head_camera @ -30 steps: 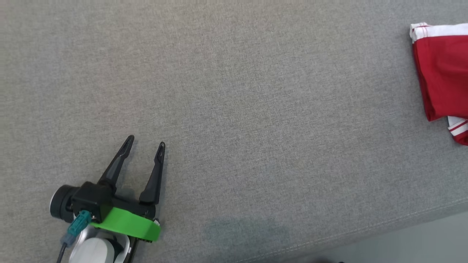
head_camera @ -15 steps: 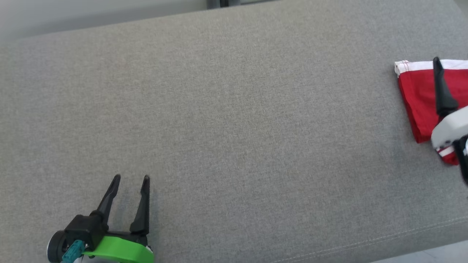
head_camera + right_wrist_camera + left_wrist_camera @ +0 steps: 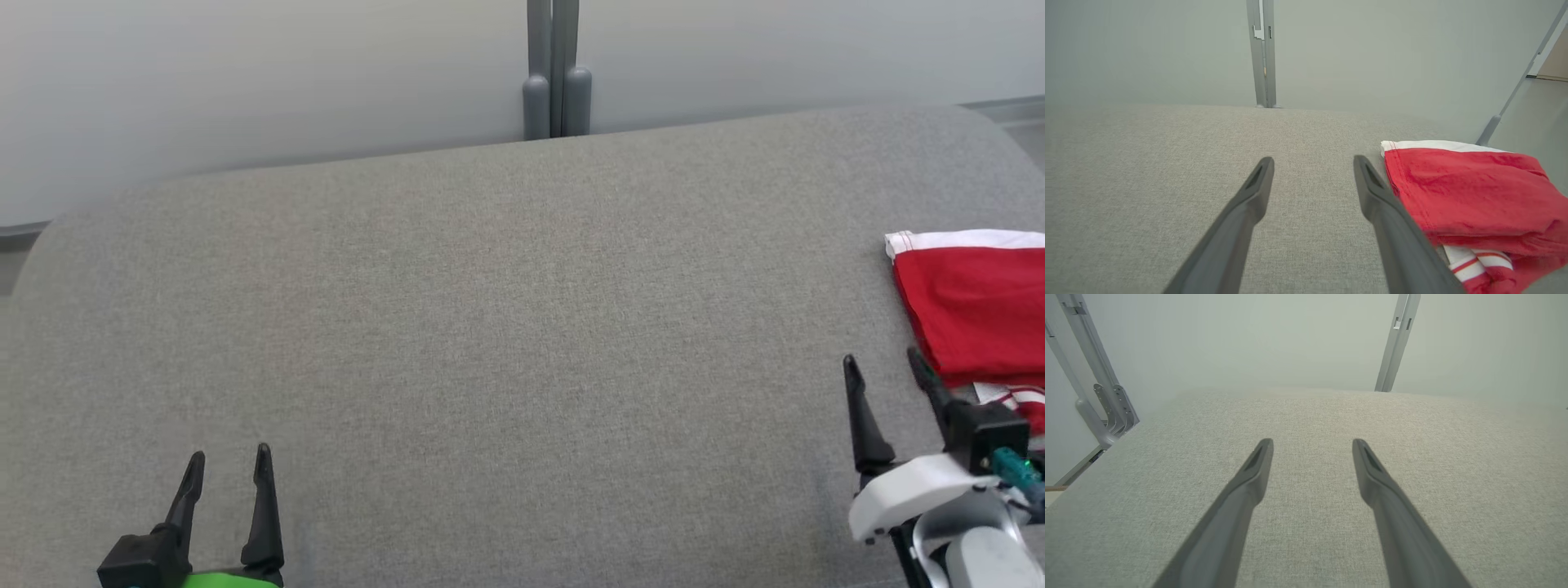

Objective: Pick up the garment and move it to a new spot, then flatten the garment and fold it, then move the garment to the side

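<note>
Partitioned test space: grey upholstered bench [image 3: 490, 327] before plain partition panels [image 3: 245, 73]

Head view looks down from above across the grey cushion [image 3: 490, 327] to the wall post [image 3: 555, 73] at top centre; both wrist views sit low, skimming the same cushion toward that wall, the right one sharing the red garment [image 3: 1470, 192] at frame right.

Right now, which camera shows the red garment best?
The right wrist view: the red garment lies nearly whole there, folded, white band visible. The head view cuts it off at the right edge. The left wrist view looks across the grey cushion instead.
</note>
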